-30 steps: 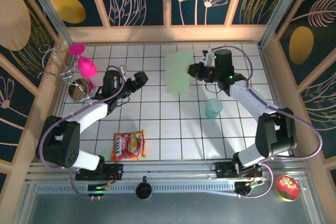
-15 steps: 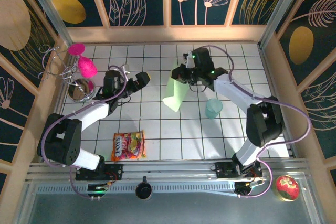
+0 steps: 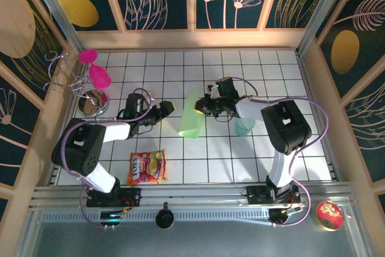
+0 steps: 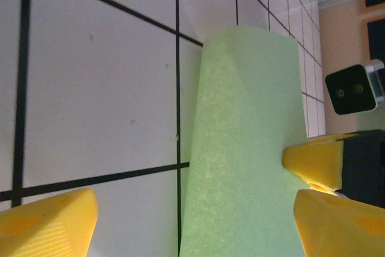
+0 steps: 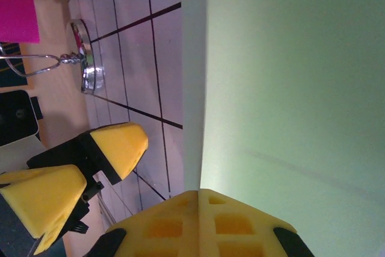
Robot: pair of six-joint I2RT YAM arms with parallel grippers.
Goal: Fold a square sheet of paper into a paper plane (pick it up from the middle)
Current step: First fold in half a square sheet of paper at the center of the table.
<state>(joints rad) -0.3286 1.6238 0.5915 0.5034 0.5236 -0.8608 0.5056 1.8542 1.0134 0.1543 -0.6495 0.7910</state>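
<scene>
The square sheet of paper (image 3: 192,123), pale mint green, hangs bowed in a curve over the middle of the table. My right gripper (image 3: 203,105) is shut on its right edge. In the right wrist view the closed fingers (image 5: 180,227) pinch the sheet (image 5: 289,88), which stretches away from them. My left gripper (image 3: 166,110) stands open just left of the sheet. In the left wrist view the sheet (image 4: 246,136) rises between its spread yellow fingers (image 4: 48,224), and the left gripper (image 4: 194,209) touches nothing. The right arm's yellow fingertips (image 4: 316,161) clamp the sheet's right edge.
A translucent teal cup (image 3: 245,126) stands just right of the right wrist. A candy bag (image 3: 146,167) lies at the near left. A metal bowl (image 3: 91,102) with a wire stand and pink pieces (image 3: 99,76) sits at the far left. The wooden walls enclose the table.
The right gripper has carried the sheet from the back middle down and leftward toward the table centre, and the sheet now bows. The left gripper has shifted right and nearer, up to the sheet.
</scene>
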